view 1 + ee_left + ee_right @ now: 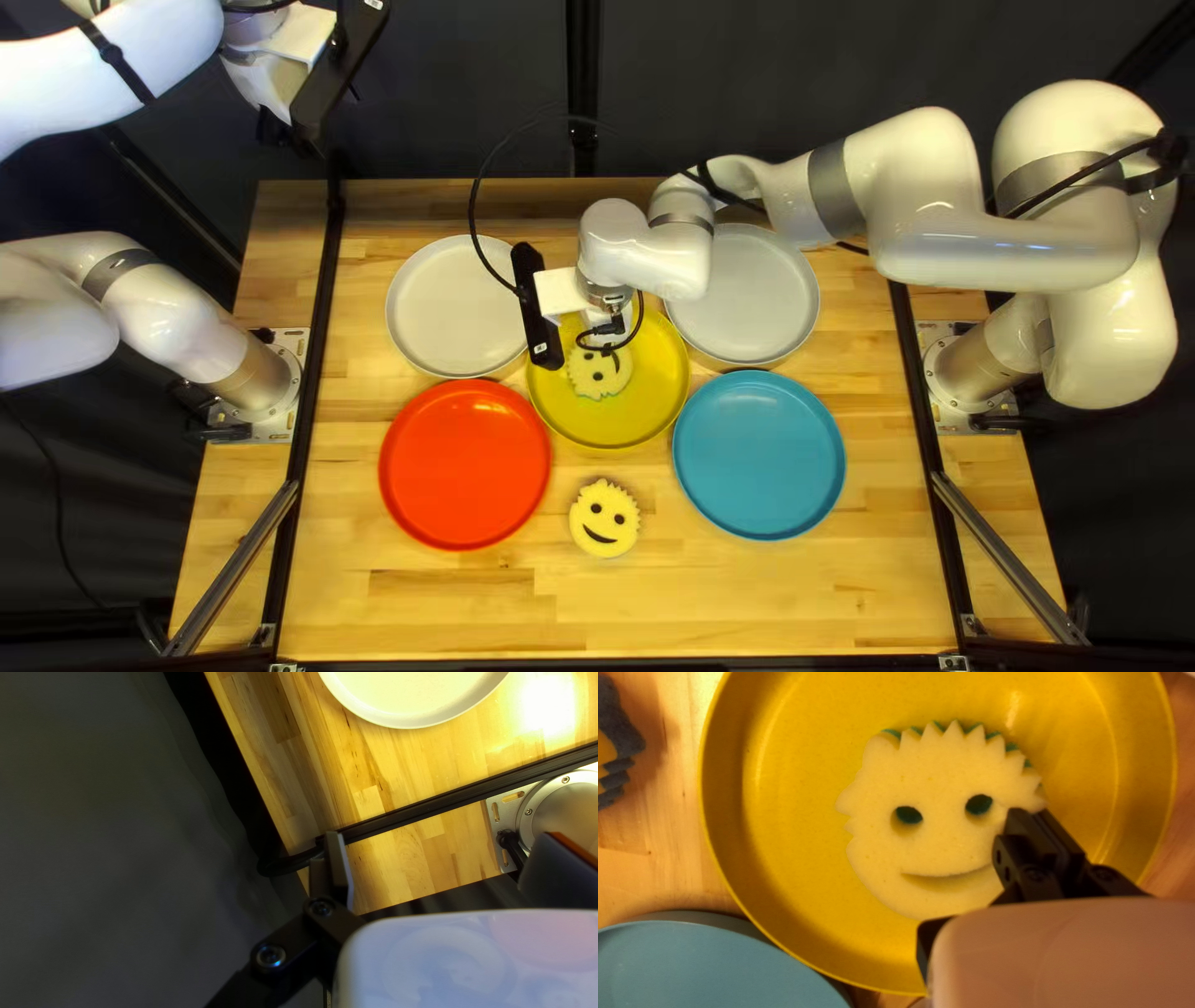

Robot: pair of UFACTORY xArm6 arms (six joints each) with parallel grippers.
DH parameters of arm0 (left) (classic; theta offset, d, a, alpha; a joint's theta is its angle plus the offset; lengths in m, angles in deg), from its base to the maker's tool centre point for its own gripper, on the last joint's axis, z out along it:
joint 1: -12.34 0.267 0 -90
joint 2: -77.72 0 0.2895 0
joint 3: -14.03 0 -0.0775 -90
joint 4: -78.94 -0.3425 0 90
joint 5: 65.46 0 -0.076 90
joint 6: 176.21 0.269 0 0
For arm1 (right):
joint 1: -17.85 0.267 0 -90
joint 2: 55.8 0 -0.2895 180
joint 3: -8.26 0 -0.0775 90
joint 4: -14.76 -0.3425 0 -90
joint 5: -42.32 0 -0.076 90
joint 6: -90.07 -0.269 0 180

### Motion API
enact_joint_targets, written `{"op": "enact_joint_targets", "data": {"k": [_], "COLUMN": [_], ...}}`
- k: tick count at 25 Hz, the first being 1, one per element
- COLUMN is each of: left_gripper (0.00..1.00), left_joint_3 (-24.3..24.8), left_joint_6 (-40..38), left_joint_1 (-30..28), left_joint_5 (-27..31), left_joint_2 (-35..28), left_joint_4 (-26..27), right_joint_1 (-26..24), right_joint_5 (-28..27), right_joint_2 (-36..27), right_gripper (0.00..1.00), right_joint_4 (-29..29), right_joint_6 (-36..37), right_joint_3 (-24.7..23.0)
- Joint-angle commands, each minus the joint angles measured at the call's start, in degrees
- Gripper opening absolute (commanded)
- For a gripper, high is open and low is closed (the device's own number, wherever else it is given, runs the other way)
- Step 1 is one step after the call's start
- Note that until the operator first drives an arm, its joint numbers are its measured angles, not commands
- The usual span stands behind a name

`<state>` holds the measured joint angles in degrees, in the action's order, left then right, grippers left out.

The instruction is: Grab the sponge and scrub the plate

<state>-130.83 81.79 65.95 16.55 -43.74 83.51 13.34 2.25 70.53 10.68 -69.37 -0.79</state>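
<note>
- At the left, my left gripper (443,835) is wide and has nothing between its fingers; it is raised beyond the table, so I judge it brings small risk
- Next is the loop of black cable (476,199), over the left pale plate (457,311); if the right arm makes a big turn, this cable could catch or pull
- The red plate (466,464) lies beside the yellow plate (784,827); a too long stroke might push one plate against the other
- The sponge (940,840) lies flat inside the yellow plate, with its face up; my right gripper (1027,812) is closed, with nothing seen between its fingers, and its tips are over the sponge's edge
- Because no grip holds it, the sponge could turn or slip away under an off-centre push; too strong pressing could also tilt the plate or scratch it
- The second sponge (605,519) lies on the table, near the yellow plate, and could be hit if this plate slides
- The blue plate (758,454) is close at the right, so sideways scrubbing may knock its rim
</note>
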Motion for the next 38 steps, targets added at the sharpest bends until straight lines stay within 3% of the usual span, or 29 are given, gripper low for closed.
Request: {"op": "enact_joint_targets", "data": {"k": [1, 12, 27, 38], "left_gripper": [1.0, 1.0, 1.0, 1.0], "left_joint_3": [0.0, 0.0, 0.0, 0.0], "left_joint_6": [0.0, 0.0, 0.0, 0.0], "left_joint_1": [0.0, 0.0, 0.0, 0.0], "left_joint_5": [0.0, 0.0, 0.0, 0.0], "left_joint_2": [0.0, 0.0, 0.0, 0.0], "left_joint_4": [0.0, 0.0, 0.0, 0.0], "right_joint_1": [0.0, 0.0, -5.9, -4.5], "right_joint_5": [0.1, -0.9, -3.9, -4.1], "right_joint_2": [0.0, 0.2, 1.7, 3.3], "right_gripper": [0.0, 0.0, 0.0, 0.0], "right_joint_4": [0.0, 0.7, -0.4, -0.6], "right_joint_6": [0.0, -1.1, 1.8, 1.8], "right_joint_3": [0.0, 0.7, 3.4, 5.2]}}
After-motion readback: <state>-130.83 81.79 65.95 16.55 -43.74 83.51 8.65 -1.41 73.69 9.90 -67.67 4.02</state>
